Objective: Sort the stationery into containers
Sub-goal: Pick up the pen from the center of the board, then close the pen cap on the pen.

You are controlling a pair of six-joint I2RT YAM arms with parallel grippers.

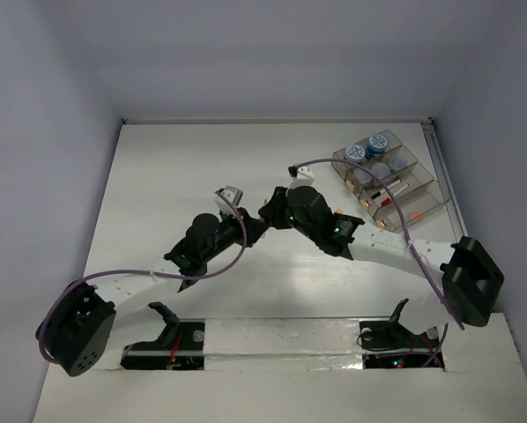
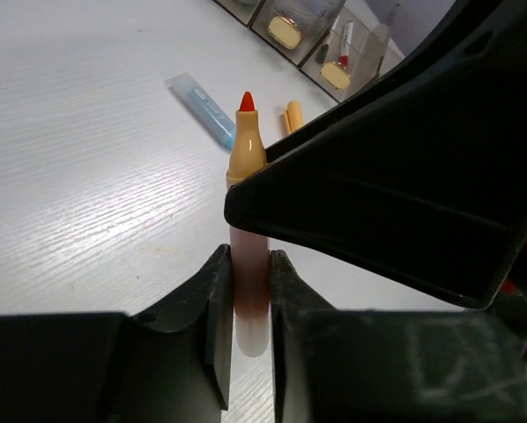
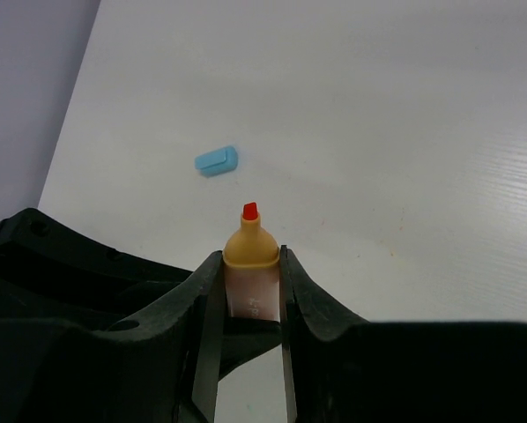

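An uncapped marker (image 2: 247,157) with a pale pink body, orange collar and red tip is held off the table by both grippers. My left gripper (image 2: 250,258) is shut on the rear end of its body. My right gripper (image 3: 249,256) is shut on the body just below the collar (image 3: 251,245). In the top view the two grippers (image 1: 253,227) (image 1: 278,211) meet mid-table and hide the marker. The smoky-brown organiser tray (image 1: 422,201) sits at the back right, with blue-lidded jars (image 1: 356,152) in its far compartments.
A light-blue stick (image 2: 202,107) lies on the white table beyond the marker. A short orange piece (image 2: 293,115) lies beside it. White walls enclose the table on three sides.
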